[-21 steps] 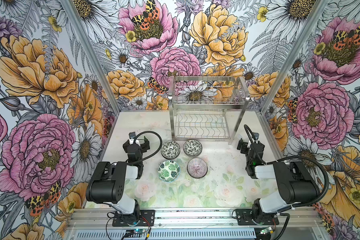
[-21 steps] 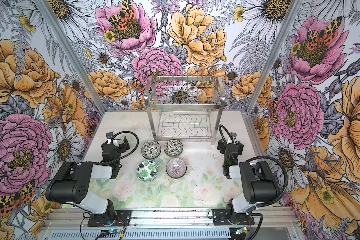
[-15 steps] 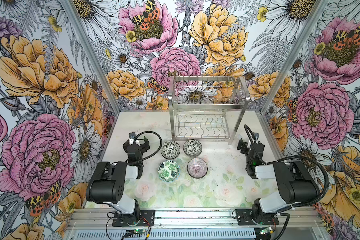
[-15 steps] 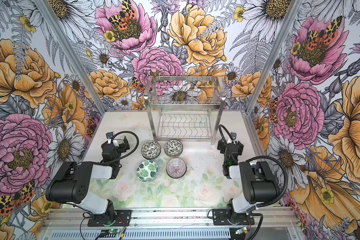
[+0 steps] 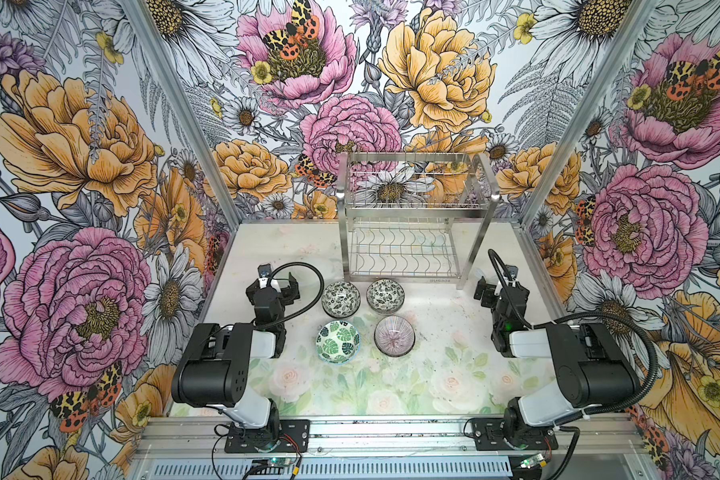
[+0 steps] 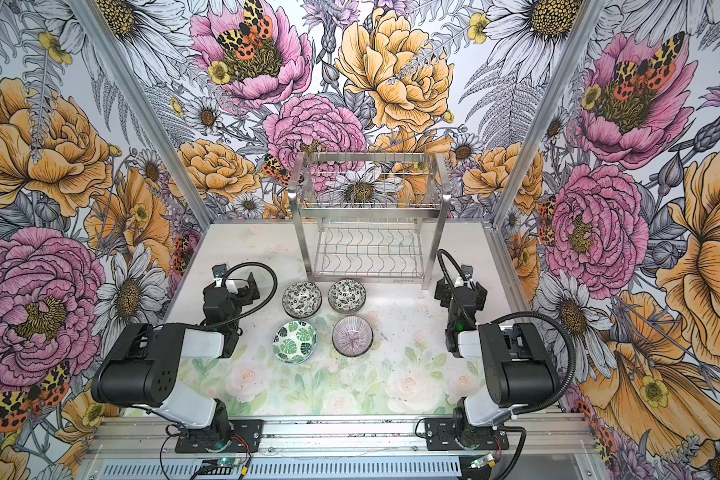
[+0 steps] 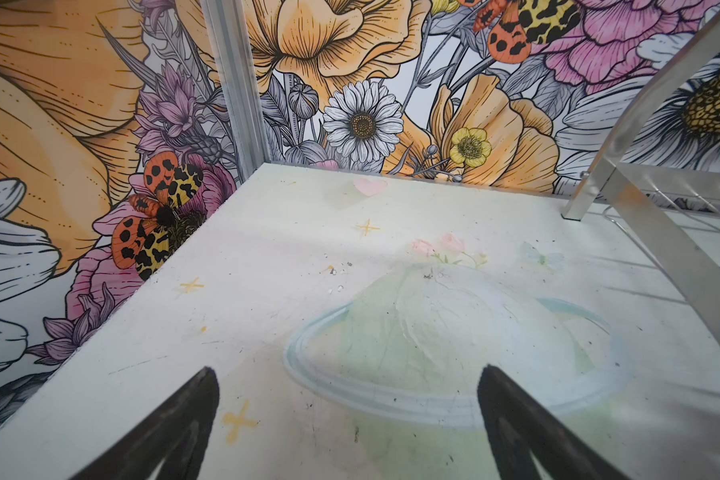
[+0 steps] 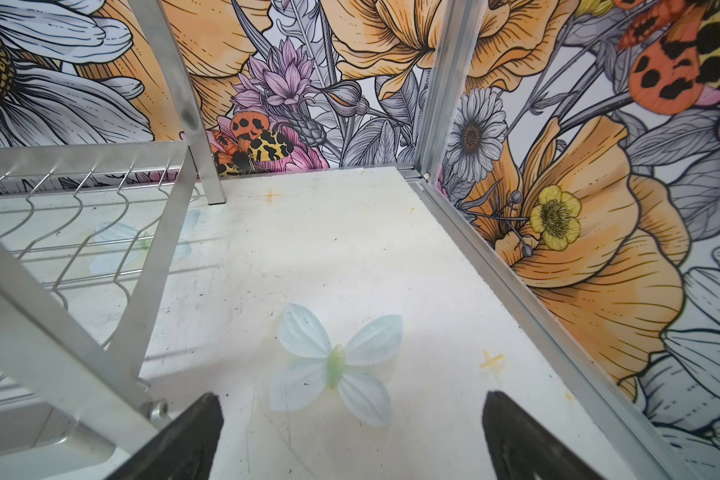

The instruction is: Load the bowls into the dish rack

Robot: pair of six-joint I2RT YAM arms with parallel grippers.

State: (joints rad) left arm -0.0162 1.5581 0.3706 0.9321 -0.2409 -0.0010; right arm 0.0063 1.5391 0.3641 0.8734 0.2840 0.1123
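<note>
Two black-and-white floral bowls (image 5: pixel 341 299) (image 5: pixel 385 294) sit side by side in front of the dish rack (image 5: pixel 404 277). Nearer me stand a green leaf bowl (image 5: pixel 338 343) and a pink striped bowl (image 5: pixel 394 340); all show in both top views. The steel rack's two tiers hold nothing. My left gripper (image 5: pixel 275 279) rests open to the left of the bowls, its jaws spread over bare table in the left wrist view (image 7: pixel 346 374). My right gripper (image 5: pixel 499 286) is open beside the rack's right front leg (image 8: pixel 59 345). No bowl shows in either wrist view.
Floral walls with aluminium corner posts (image 5: pixel 545 137) close in the table (image 5: pixel 433 386) on three sides. The rack (image 6: pixel 366 277) stands against the back wall. Its left leg (image 7: pixel 661 232) shows ahead of the left gripper. Both arm bases sit on the front rail (image 5: pixel 391 432).
</note>
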